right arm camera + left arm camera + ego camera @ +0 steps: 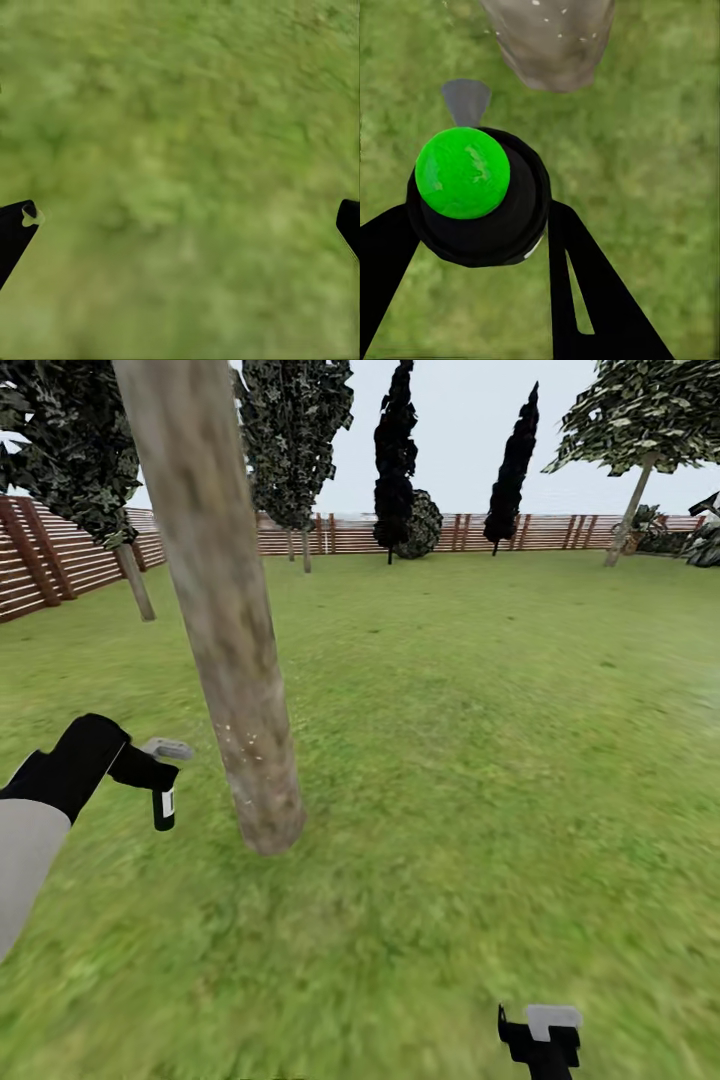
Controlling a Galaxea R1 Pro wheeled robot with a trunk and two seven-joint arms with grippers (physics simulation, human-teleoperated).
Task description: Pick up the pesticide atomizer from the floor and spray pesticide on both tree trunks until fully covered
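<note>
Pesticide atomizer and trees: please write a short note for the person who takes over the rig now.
Left hand: shut on the pesticide atomizer, nozzle toward the near tree trunk.
Right hand: open, nothing in it, low over the lawn.
Done: atomizer is picked up. A few white specks show on the trunk low down.
Left: cover this trunk fully; then do the second tree. Which one it is, I cannot tell.

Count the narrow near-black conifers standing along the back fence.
2. One conifer stands slightly right of centre before the back fence, beside a round dark shrub; the other conifer stands further right. More may be hidden behind the near tree trunk.
</note>
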